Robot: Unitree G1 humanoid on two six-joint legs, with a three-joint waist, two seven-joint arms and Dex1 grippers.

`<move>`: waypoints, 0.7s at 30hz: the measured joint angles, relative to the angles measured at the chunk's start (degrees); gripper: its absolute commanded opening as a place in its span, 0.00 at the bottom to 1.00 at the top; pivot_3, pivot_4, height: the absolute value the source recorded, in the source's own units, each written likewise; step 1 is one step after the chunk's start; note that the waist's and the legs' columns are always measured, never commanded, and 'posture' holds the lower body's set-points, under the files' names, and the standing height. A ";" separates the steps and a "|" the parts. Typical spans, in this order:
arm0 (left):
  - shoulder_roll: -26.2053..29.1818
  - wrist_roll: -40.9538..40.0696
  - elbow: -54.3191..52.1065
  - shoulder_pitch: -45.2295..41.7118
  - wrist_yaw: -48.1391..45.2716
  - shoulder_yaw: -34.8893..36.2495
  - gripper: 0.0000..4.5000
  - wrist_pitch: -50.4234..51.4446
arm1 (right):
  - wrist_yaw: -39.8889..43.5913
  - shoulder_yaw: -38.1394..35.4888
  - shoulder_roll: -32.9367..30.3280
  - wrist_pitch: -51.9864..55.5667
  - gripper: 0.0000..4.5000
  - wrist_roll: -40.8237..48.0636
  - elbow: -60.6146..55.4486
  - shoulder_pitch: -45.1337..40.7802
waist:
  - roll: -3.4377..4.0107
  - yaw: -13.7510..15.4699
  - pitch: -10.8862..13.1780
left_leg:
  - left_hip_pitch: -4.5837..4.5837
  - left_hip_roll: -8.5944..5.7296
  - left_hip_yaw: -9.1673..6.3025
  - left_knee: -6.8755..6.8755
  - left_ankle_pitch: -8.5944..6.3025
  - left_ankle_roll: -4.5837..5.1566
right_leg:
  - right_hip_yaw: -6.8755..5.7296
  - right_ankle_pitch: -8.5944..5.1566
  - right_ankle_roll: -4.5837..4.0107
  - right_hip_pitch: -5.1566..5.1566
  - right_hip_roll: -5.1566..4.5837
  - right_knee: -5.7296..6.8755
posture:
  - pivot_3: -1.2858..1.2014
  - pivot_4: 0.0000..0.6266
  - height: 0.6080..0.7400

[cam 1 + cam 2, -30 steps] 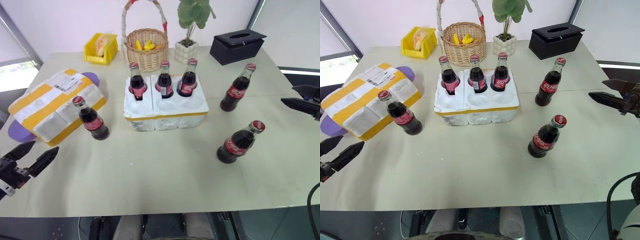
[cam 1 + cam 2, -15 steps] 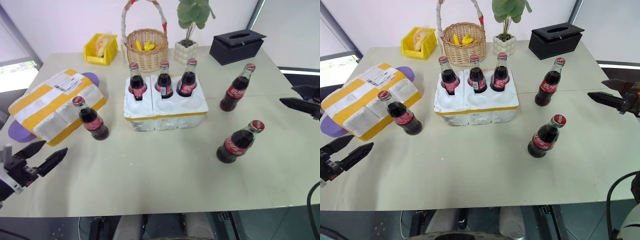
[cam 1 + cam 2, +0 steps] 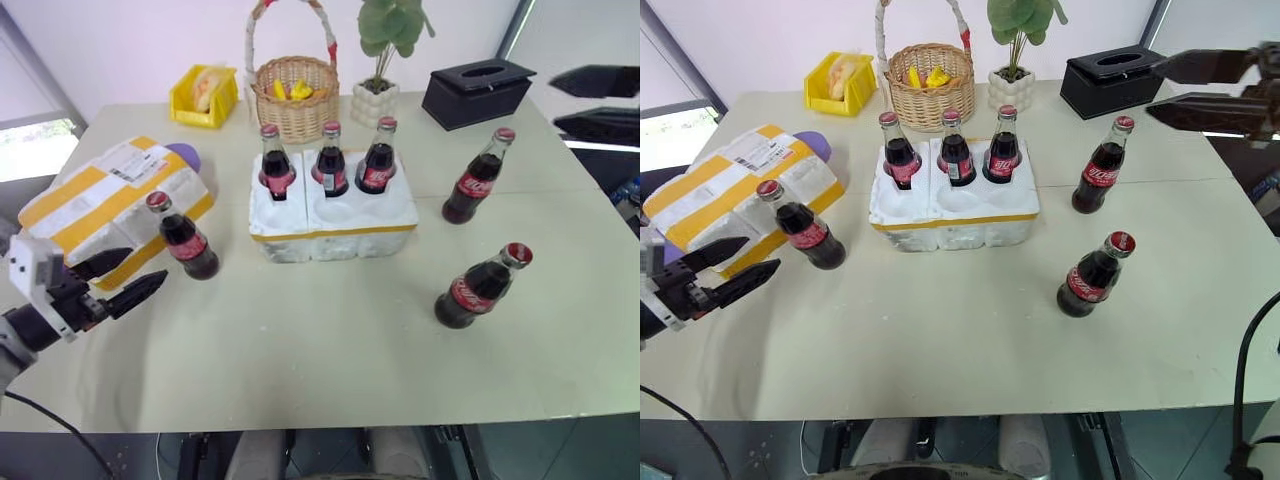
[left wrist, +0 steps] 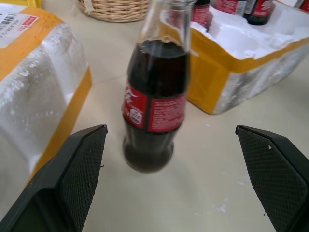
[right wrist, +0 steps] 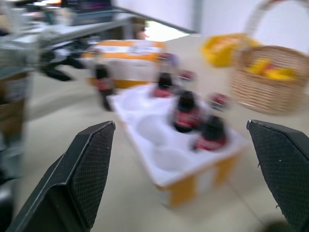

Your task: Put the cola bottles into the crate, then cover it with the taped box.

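The left gripper (image 3: pixel 125 280) hovers with its fingers spread, empty, aimed at the nearest cola bottle (image 3: pixel 183 238), which stands just beside the taped box (image 3: pixel 110 205). The right gripper (image 3: pixel 1210 92) hangs high over the table's far right corner, also wide open and empty. Three bottles sit in the back row of the crate (image 3: pixel 332 215); its front holes are vacant, and three bottles stand loose on the table (image 3: pixel 320 350). So roughly half the loading is done, and the covering is left. A basket (image 3: pixel 293 95), plant and black tissue box line the far edge.
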 measured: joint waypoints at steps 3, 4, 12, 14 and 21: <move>-0.55 2.49 3.43 -3.62 -0.01 -3.26 0.99 -1.99 | 0.06 -0.10 0.29 3.07 1.00 4.17 -6.64 1.57 | -0.01 0.08 -0.01 | -0.07 -0.02 0.01 0.04 0.00 0.00 | 0.00 0.05 0.08 -0.05 0.00 -0.01 | 0.52 0.24 0.98; -0.80 3.44 4.73 -4.98 0.04 -4.51 0.99 -2.79 | 0.01 -0.26 0.69 4.11 1.00 5.18 -8.51 1.75 | -0.02 0.14 -0.01 | -0.09 -0.01 0.01 0.05 0.00 0.00 | 0.00 0.07 0.10 -0.07 0.00 -0.01 | 0.52 0.24 0.98; -2.55 9.57 11.67 -11.99 -0.26 -11.72 0.99 -8.41 | -2.07 -2.31 2.43 7.48 1.00 9.25 -15.05 2.14 | -0.03 0.94 -0.01 | -0.14 0.01 0.02 0.04 0.00 0.00 | 0.00 0.12 0.13 -0.14 0.04 0.00 | 0.52 0.24 0.98; -3.50 10.49 12.98 -13.51 -0.23 -13.24 0.99 -8.93 | -2.43 -2.51 2.65 7.59 1.00 9.34 -15.19 2.51 | -0.04 1.05 -0.01 | -0.20 0.01 0.01 0.07 0.00 0.00 | 0.00 0.18 0.25 -0.17 0.05 0.00 | 0.52 0.24 0.98; -5.74 12.56 17.52 -18.57 -0.01 -16.15 0.99 -10.53 | -3.29 -3.50 2.98 7.67 1.00 9.83 -15.63 4.55 | -0.06 1.10 -0.02 | -0.29 -0.01 0.00 0.13 0.01 0.01 | 0.00 0.23 0.31 -0.21 0.05 -0.02 | 0.52 0.24 0.98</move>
